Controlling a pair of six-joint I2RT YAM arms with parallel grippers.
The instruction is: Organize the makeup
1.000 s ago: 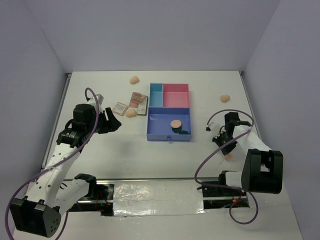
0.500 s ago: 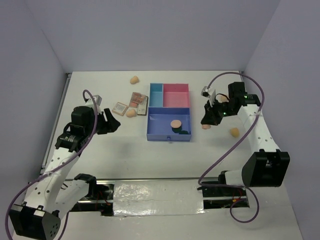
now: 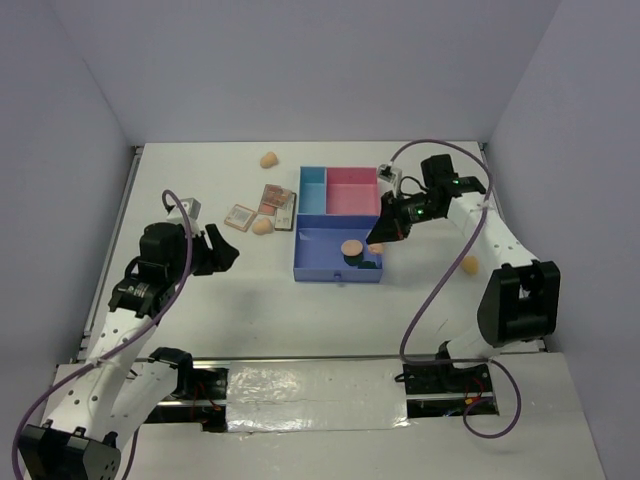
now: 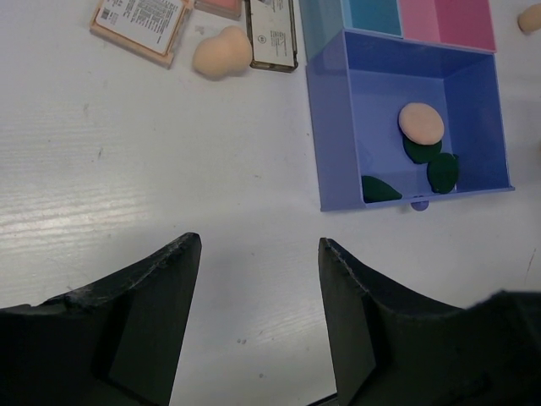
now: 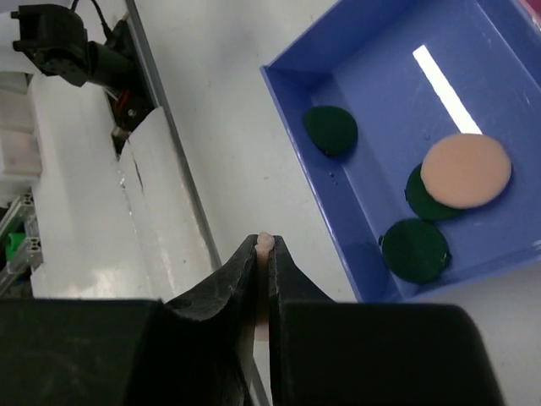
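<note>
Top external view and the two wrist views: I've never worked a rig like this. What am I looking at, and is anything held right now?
Two robot arms at a table. The top view looks down from behind them; each wrist view looks along that arm's own dark fingers. The left fingers stand open over bare table, holding nothing. The right fingers are shut on a small peach piece, near the tray. Its big blue compartment holds a peach puff and three green discs. Palettes and peach sponges lie loose on the table.
</note>
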